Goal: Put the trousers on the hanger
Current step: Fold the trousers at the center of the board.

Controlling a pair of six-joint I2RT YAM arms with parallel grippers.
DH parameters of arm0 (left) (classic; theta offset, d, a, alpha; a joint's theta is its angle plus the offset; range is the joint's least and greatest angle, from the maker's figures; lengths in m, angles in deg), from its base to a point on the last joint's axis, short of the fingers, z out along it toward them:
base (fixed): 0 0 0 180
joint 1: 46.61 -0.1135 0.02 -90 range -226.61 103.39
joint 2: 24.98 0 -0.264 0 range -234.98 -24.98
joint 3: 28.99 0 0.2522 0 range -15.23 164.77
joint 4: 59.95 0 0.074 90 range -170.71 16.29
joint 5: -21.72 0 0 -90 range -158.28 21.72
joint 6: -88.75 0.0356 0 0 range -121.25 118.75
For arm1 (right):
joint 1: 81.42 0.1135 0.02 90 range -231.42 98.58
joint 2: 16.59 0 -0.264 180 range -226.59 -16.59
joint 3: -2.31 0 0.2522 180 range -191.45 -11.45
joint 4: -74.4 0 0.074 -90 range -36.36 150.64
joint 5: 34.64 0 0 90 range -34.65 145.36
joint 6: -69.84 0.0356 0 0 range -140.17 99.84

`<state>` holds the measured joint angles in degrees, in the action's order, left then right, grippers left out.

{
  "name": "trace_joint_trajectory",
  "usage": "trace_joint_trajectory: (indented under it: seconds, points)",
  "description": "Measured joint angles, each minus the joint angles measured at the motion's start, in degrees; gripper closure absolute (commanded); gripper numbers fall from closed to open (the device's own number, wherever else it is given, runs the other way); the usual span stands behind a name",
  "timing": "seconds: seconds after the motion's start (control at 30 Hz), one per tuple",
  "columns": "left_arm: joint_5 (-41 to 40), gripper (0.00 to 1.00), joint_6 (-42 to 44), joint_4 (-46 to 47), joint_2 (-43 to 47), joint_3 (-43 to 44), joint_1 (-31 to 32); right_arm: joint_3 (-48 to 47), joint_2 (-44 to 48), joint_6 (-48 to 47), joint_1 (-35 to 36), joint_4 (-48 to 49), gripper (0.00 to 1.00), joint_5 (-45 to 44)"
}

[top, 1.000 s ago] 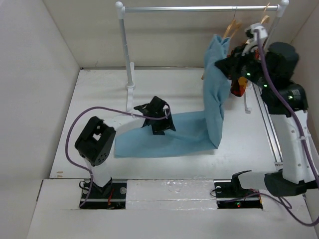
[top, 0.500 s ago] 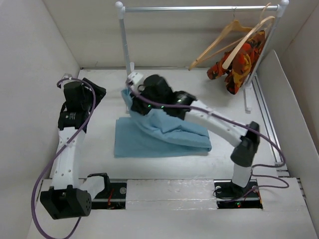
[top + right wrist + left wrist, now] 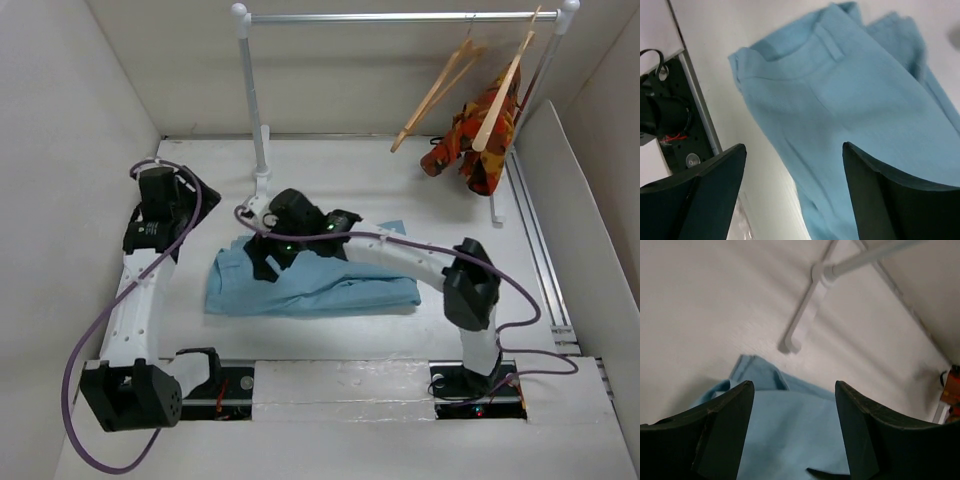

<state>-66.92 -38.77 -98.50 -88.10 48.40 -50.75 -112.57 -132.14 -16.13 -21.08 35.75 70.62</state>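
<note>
Below the spread right pincer (image 3: 792, 146) lie the trousers (image 3: 865, 85).

Even, diffuse overhead light was seen; shadows were soft, wrist views were slightly blurred, and no glare was noted.

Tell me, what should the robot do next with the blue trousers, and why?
Probably lower the right gripper onto the waistband end of the trousers and close on it. Its fingers are open above the cloth and grip nothing, the trousers lie flat on the table, and the hanger hangs empty on the rail.
</note>
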Motion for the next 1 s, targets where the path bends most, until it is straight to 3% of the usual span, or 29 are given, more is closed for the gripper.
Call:
trace_joint_trajectory:
  seconds: [0.03, 0.07, 0.17, 0.3, 0.43, 0.53, 0.83, 0.93, 1.0]
  points:
    - [0.6, 0.38, 0.3, 0.2, 0.0, -1.2, 1.0, 2.0, 2.2, -0.1, -1.2, -0.1, 0.3, 0.3]
    - [1.4, 0.38, 0.6, 0.4, -0.1, -2.4, 2.3, 4.2, 4.9, -0.3, -2.7, -0.2, 0.61, 0.5]
    - [4.0, 0.38, 0.6, 1.7, -1.9, -6.3, 10.1, 13.4, 14.3, -0.7, -7.8, 0.9, 0.99, -0.2]
    - [9.0, 0.38, -0.3, 5.7, -8.7, -11.9, 21.8, 26.3, 24.0, -1.8, -16.1, 1.3, 1.0, -1.5]
    - [12.8, 0.38, -0.9, 8.8, -16.9, -15.1, 26.9, 36.6, 26.0, -4.6, -21.2, 0.8, 0.49, -3.4]
    - [12.7, 0.38, -0.8, 9.7, -20.8, -16.3, 26.2, 40.2, 25.9, -6.4, -22.9, -1.3, 0.47, -3.9]
    - [10.5, 0.39, 0.2, 10.6, -21.8, -16.5, 23.7, 39.6, 24.3, -9.2, -19.1, -2.1, 0.55, -4.6]
    - [10.3, 0.39, 0.3, 11.2, -21.9, -16.9, 23.8, 39.8, 21.6, -9.8, -18.2, -2.6, 0.99, -4.9]
    - [10.0, 0.38, 0.3, 11.6, -22.1, -17.0, 23.8, 40.2, 22.1, -9.9, -17.7, -3.0, 1.0, -5.8]
